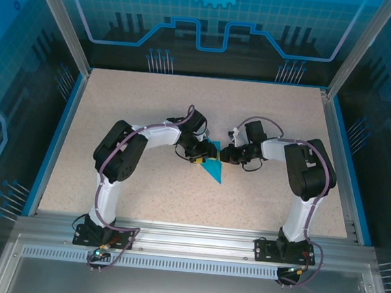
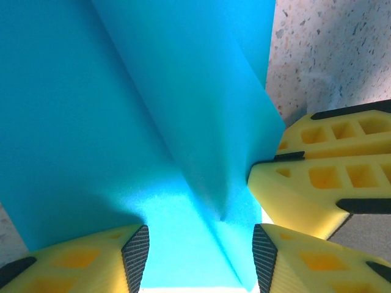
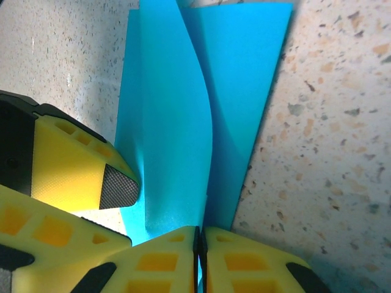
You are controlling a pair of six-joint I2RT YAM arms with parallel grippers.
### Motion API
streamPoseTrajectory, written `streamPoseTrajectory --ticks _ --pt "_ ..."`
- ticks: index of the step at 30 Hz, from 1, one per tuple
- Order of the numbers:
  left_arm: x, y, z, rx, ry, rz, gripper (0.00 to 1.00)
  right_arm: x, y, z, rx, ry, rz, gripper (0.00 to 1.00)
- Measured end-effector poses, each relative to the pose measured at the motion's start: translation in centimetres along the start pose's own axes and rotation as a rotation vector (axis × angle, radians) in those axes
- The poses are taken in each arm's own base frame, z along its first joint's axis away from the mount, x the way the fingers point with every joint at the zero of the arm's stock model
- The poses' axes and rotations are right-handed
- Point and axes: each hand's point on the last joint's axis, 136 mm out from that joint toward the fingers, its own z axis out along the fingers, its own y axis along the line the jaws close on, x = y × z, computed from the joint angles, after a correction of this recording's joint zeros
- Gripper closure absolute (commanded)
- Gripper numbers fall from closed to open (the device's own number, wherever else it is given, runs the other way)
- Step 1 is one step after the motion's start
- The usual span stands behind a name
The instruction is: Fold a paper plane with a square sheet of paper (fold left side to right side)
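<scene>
Top external view: the folded cyan paper [image 1: 213, 167] lies near the middle of the speckled table [image 1: 142, 203]. It is well apart from the table's blue-rimmed edges, with bare surface on every side. Both claws meet over it. The right gripper [image 3: 200, 237] is pinched closed on a raised crease of the paper. The left gripper [image 2: 200, 250] stands with jaws apart, the paper lying between its pads.

folded cyan paper sheet [image 1: 213, 167], crease raised, at table [image 1: 130, 106] centre
</scene>
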Motion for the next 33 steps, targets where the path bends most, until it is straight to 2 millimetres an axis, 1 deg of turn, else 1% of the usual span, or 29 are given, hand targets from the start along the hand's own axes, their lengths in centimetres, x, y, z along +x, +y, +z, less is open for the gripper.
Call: streamPoseTrajectory --ticks 13,14,18,23,26,28,31,33 --pt "0.0 -0.2 -0.2 -0.011 0.0 0.004 0.47 0.1 -0.2 0.2 0.017 0.05 0.027 0.88" --pt "0.0 -0.2 -0.2 -0.019 -0.002 0.005 0.48 0.1 -0.3 0.2 0.018 0.053 0.03 0.88" --pt "-0.1 -0.3 -0.5 -0.034 -0.002 0.007 0.6 0.0 -0.2 0.2 0.02 0.059 0.035 0.88" --pt "-1.1 -1.9 -1.4 -0.014 -0.025 0.025 0.7 0.1 -0.3 0.2 0.021 0.063 0.034 0.88" --pt "-1.9 -3.0 -1.9 0.005 -0.044 0.039 0.73 0.1 -0.3 0.2 0.021 0.064 0.032 0.88" --pt "-2.3 -3.4 -1.8 0.016 -0.047 0.044 0.74 0.1 -0.3 0.2 0.021 0.064 0.033 0.88" --pt "-2.7 -3.2 -0.9 0.013 -0.038 0.039 0.74 0.1 -0.3 0.2 0.021 0.066 0.033 0.88" --pt "-2.8 -2.6 -0.2 0.002 -0.026 0.029 0.75 0.1 -0.3 0.2 0.022 0.067 0.032 0.88"
